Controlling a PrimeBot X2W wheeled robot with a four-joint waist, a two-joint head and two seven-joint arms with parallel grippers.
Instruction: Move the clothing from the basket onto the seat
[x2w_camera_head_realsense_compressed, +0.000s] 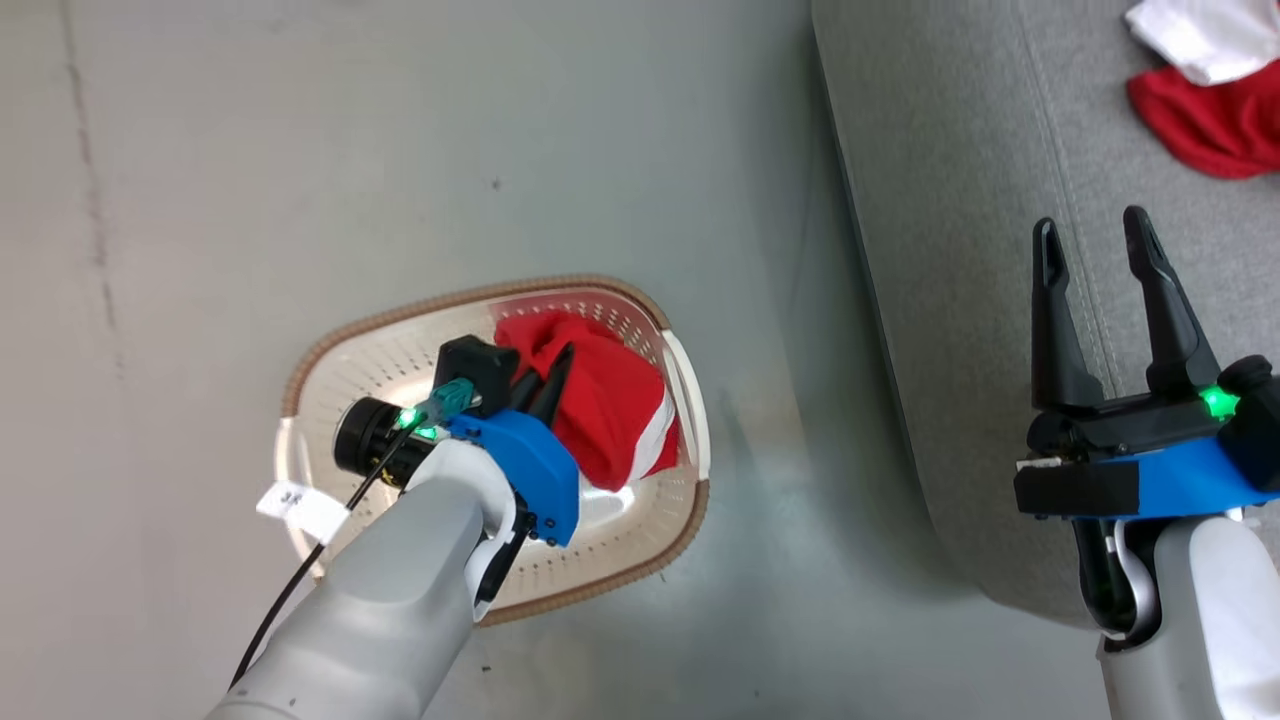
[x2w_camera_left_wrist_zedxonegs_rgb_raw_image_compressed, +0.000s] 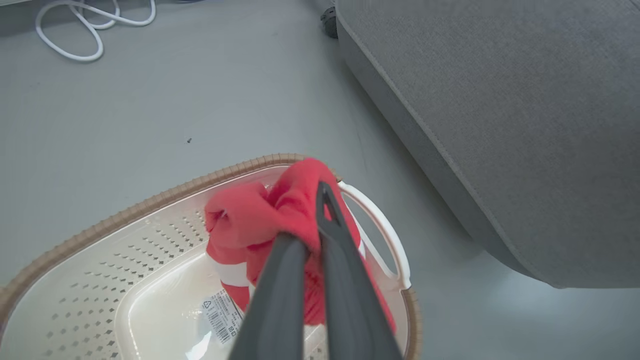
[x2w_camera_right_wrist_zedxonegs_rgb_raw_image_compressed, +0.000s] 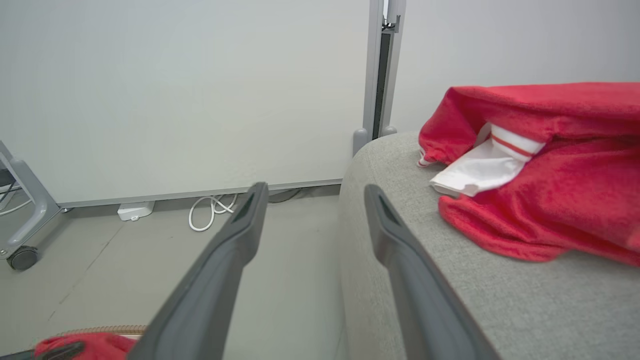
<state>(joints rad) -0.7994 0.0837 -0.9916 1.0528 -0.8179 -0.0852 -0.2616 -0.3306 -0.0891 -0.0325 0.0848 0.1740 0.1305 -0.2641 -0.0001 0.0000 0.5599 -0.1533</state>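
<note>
Halfway-ish: one red-and-white fabric garment (x2w_camera_right_wrist_zedxonegs_rgb_raw_image_compressed: 575, 200) lies on the light grey upholstered sofa (x2w_camera_head_realsense_compressed: 960, 300), my left gripper (x2w_camera_left_wrist_zedxonegs_rgb_raw_image_compressed: 306, 220) is clamped on the second red garment (x2w_camera_head_realsense_compressed: 600, 400) inside the cream perforated plastic basket (x2w_camera_head_realsense_compressed: 400, 322), right gripper (x2w_camera_head_realsense_compressed: 1090, 230) empty and spread wide by the sofa.

The floor (x2w_camera_head_realsense_compressed: 400, 120) is grey and smooth. A thin dark line (x2w_camera_head_realsense_compressed: 95, 200) runs along it, and a tiny dark speck (x2w_camera_head_realsense_compressed: 496, 184) sits on it. A white cable (x2w_camera_right_wrist_zedxonegs_rgb_raw_image_compressed: 207, 212) lies in loops by the pale wall (x2w_camera_right_wrist_zedxonegs_rgb_raw_image_compressed: 175, 90), near a small white box (x2w_camera_right_wrist_zedxonegs_rgb_raw_image_compressed: 135, 210). A grey metal post (x2w_camera_right_wrist_zedxonegs_rgb_raw_image_compressed: 380, 70) stands against the wall. A black wheel (x2w_camera_right_wrist_zedxonegs_rgb_raw_image_compressed: 22, 257) under a grey leg rests on the floor.
</note>
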